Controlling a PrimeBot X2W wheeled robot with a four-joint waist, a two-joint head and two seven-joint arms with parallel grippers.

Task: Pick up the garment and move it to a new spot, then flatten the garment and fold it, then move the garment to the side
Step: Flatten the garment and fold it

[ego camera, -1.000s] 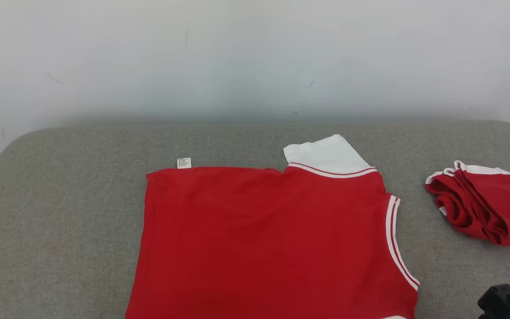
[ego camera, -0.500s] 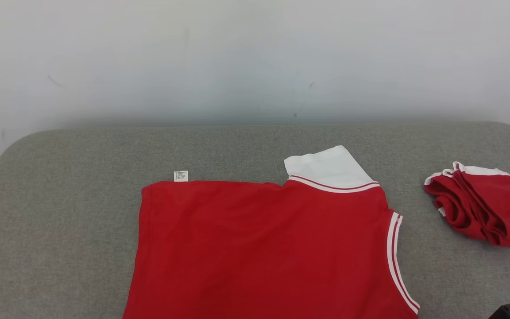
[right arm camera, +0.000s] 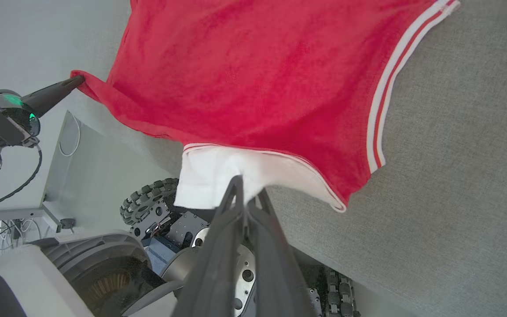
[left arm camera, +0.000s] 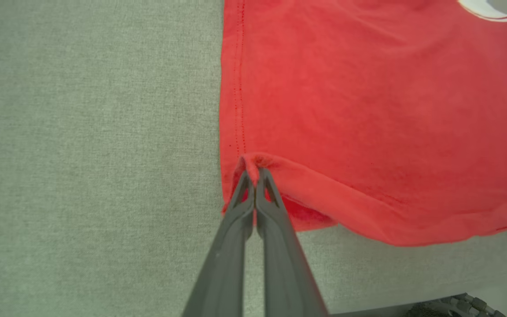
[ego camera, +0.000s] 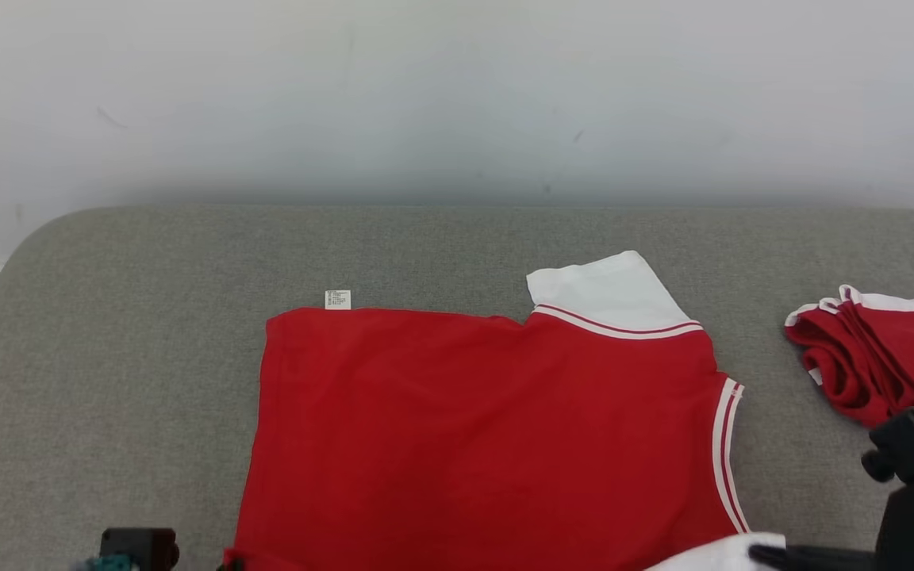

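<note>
Since a second ago, you have brought both arms up into the near corners of the head view, the left gripper at the garment's near left corner and the right gripper lifting its near white sleeve into sight.

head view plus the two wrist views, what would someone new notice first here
A big red shirt with white sleeves and striped trim lies spread across the middle of the grey padded table. At its near edge the left fingers are shut on the red hem corner and the right fingers are shut on a white sleeve. A second, crumpled red garment sits by the table's right edge.
</note>
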